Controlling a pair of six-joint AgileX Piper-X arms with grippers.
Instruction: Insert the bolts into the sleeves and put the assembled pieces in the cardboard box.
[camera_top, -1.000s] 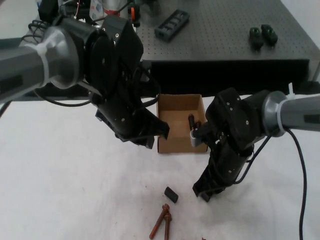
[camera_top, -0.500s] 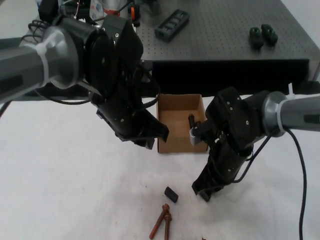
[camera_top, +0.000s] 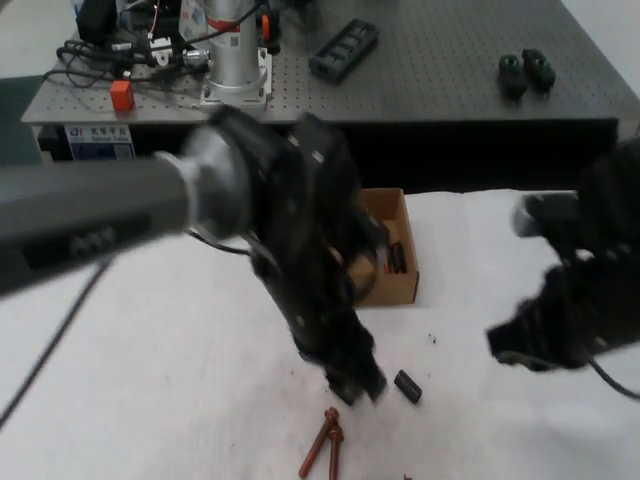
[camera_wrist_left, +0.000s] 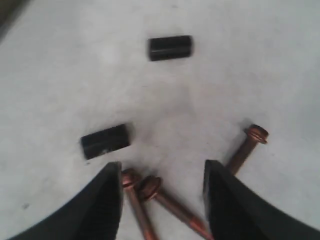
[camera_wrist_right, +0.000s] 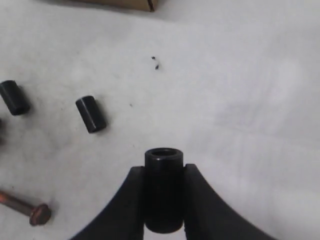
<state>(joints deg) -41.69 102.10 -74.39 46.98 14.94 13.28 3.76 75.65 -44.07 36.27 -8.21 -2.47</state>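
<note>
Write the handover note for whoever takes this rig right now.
Left gripper: open, above two of three loose copper-coloured metal bolts on the white cloth.
Right gripper: shut on a black cylindrical sleeve, bore looks empty.
Two more black sleeves lie loose on the cloth.
Brown cardboard box: dark pieces inside, count hidden by an arm.
Left to do: bolt the held sleeve, box it, then assemble and box the rest.

Cardboard box (camera_top: 398, 288) sits far on the table (camera_top: 120, 400); one sleeve (camera_top: 406, 385) lies nearer, just right of the left hand (camera_top: 355, 385), and the bolts (camera_top: 325, 450) lie nearest, left of that sleeve.
</note>
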